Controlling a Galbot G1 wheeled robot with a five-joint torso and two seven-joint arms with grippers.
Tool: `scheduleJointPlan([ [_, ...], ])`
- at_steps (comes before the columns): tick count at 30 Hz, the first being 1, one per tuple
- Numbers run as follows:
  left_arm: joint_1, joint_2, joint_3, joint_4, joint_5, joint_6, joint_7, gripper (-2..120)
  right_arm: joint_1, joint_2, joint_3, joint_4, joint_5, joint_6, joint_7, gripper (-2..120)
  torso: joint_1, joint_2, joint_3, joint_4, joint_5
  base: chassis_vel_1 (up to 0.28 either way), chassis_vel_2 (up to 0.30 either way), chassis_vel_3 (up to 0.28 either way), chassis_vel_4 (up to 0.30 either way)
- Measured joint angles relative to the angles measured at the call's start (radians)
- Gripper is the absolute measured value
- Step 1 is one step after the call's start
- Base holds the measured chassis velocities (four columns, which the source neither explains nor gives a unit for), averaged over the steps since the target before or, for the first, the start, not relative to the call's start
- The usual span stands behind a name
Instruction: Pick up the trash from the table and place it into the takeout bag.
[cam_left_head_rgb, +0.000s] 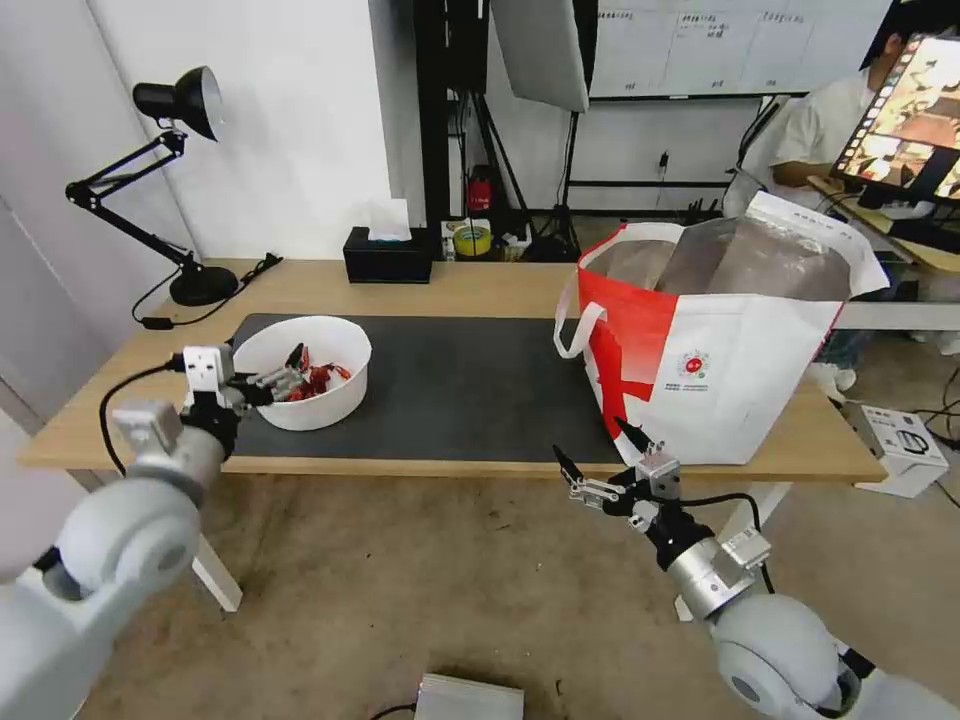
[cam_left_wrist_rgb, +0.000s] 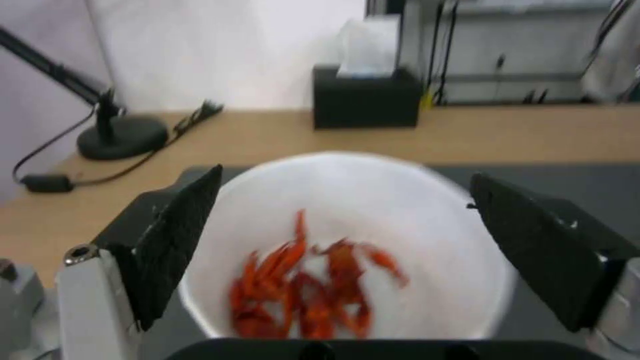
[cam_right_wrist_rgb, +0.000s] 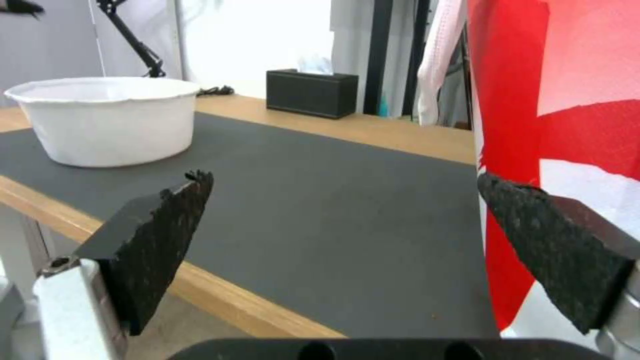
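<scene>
One white round bowl (cam_left_head_rgb: 303, 372) | red shells inside | on dark mat (cam_left_head_rgb: 470, 385)

The takeout bag (cam_right_wrist_rgb: 567, 100) is wholly inside the head view's frame.

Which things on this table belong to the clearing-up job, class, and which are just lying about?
Part of the job:
white bowl of red shells
takeout bag
left gripper, open at the bowl
right gripper, open, before the table

Just lying about:
black tissue box
desk lamp
tape roll
</scene>
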Motion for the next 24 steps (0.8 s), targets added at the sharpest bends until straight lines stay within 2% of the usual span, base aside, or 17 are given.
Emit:
scheduleJointPlan([
  [2,-0.025,0.011,0.012,0.023,-0.017,0.022,-0.001,100,0.000,0.000,0.000,0.000,0.000,0.000,0.000,100,0.000,0.000,0.000,0.0000,0.0000,0.000,0.000,0.000,0.000],
  [4,-0.079,0.032,0.031,0.064,-0.073,0.082,-0.005,100,0.000,0.000,0.000,0.000,0.000,0.000,0.000,100,0.000,0.000,0.000,0.0000,0.0001,0.000,0.000,0.000,0.000],
  [5,-0.079,0.032,0.031,0.064,-0.073,0.082,-0.005,100,0.000,0.000,0.000,0.000,0.000,0.000,0.000,100,0.000,0.000,0.000,0.0000,0.0001,0.000,0.000,0.000,0.000],
  [8,-0.148,0.051,0.054,0.109,-0.149,0.152,-0.008,100,0.000,0.000,0.000,0.000,0.000,0.000,0.000,100,0.000,0.000,0.000,0.0000,0.0001,0.000,0.000,0.000,0.000],
  [10,-0.165,0.055,0.062,0.120,-0.166,0.169,-0.007,100,0.000,0.000,0.000,0.000,0.000,0.000,0.000,100,0.000,0.000,0.000,0.0000,0.0001,0.000,0.000,0.000,0.000],
  [12,-0.224,0.069,0.100,0.150,-0.206,0.233,-0.004,100,0.000,0.000,0.000,0.000,0.000,0.000,0.000,100,0.000,0.000,0.000,0.0001,0.0002,0.000,0.000,0.000,0.000],
  [16,-0.298,0.072,0.151,0.185,-0.222,0.290,-0.012,100,0.000,0.000,0.000,0.000,0.000,0.000,0.000,100,0.000,0.000,0.000,0.0000,0.0001,0.000,0.000,0.000,0.000],
  [20,-0.410,0.068,0.223,0.244,-0.263,0.389,-0.051,100,0.000,0.000,0.000,0.000,0.000,0.000,0.000,100,0.000,0.000,0.000,-0.0001,0.0004,0.000,0.000,0.000,0.000],
  [24,-0.449,0.064,0.254,0.276,-0.281,0.421,-0.071,100,0.000,0.000,0.000,0.000,0.000,0.000,0.000,100,0.000,0.000,0.000,0.0000,0.0003,0.000,0.000,0.000,0.000],
])
